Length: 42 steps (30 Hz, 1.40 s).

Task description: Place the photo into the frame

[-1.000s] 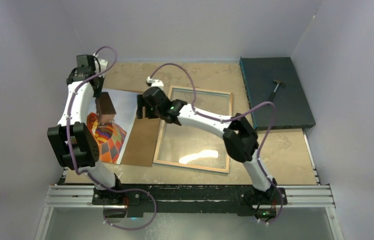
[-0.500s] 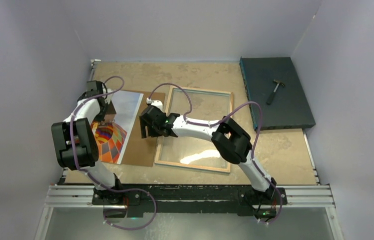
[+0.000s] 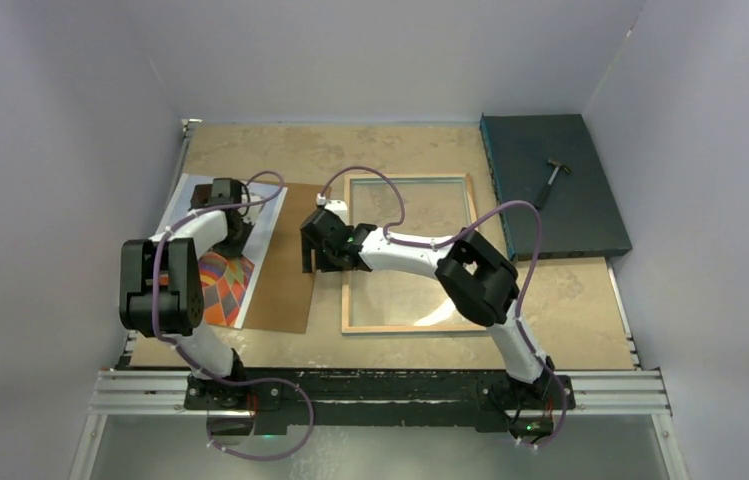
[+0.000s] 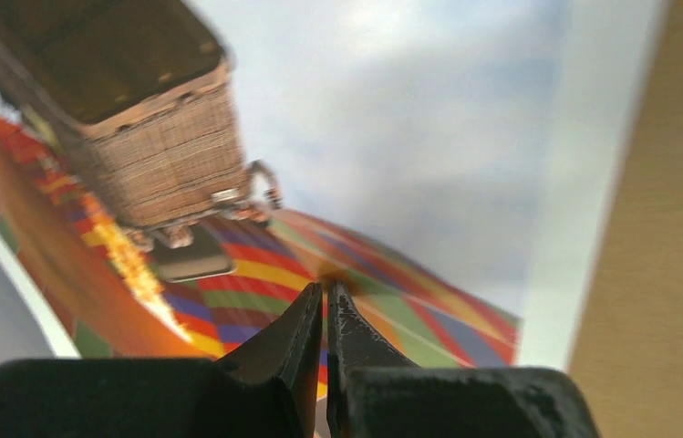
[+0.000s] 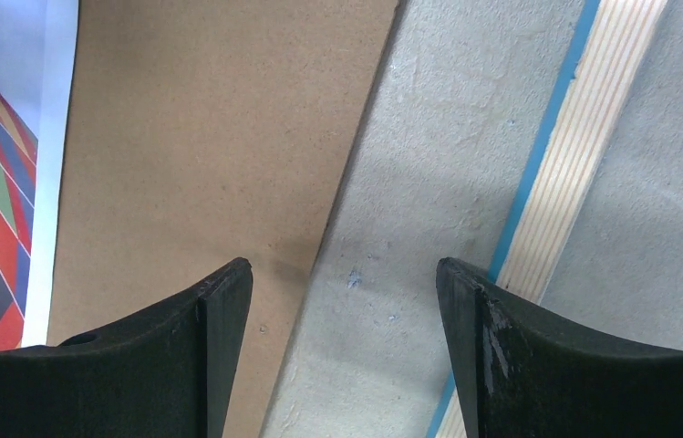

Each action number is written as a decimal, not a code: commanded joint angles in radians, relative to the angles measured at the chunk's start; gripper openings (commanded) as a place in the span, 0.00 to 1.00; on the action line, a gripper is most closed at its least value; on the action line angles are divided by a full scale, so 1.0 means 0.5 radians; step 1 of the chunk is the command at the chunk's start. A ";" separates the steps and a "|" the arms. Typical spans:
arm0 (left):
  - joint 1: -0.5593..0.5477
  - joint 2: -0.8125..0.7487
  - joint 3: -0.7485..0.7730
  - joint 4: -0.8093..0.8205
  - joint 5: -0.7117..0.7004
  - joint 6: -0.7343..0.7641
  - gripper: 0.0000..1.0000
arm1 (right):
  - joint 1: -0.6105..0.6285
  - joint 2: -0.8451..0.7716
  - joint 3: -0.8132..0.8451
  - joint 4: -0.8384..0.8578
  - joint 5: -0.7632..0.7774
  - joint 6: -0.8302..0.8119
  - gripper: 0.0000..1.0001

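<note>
The photo [image 3: 218,288], a chequered balloon print, lies face up at the left, its right edge over a brown backing board [image 3: 286,270]. My left gripper [image 3: 232,228] is down on it. In the left wrist view the left gripper [image 4: 326,292] is shut with its tips against the photo [image 4: 410,137], and no paper shows between the jaws. The frame [image 3: 400,327] lies flat at the centre, pale wood side up. My right gripper [image 3: 318,255] is open and empty. It hovers [image 5: 345,274] over bare table between the board [image 5: 201,137] and the frame's left rail [image 5: 584,137].
A dark teal slab [image 3: 575,225] with a small hammer [image 3: 551,180] on it sits at the back right. Grey walls close in the left, back and right. The right arm's cable loops over the frame.
The left arm came down and in, laying the raised photo flat, and its jaws closed. The frame slid right and squared up. The right gripper shifted slightly right, still open.
</note>
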 commanded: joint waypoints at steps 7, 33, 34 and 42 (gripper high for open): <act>-0.065 -0.172 0.253 -0.206 0.169 -0.123 0.01 | -0.007 -0.111 0.074 0.014 0.010 -0.009 0.77; 0.085 0.140 -0.025 0.424 -0.469 0.005 0.23 | -0.072 -0.120 -0.223 0.460 -0.381 0.152 0.77; 0.072 0.134 -0.045 0.393 -0.425 -0.023 0.21 | -0.079 -0.113 -0.228 0.462 -0.394 0.158 0.77; -0.079 0.139 -0.148 0.243 -0.163 -0.211 0.14 | -0.087 -0.047 -0.211 0.463 -0.436 0.162 0.77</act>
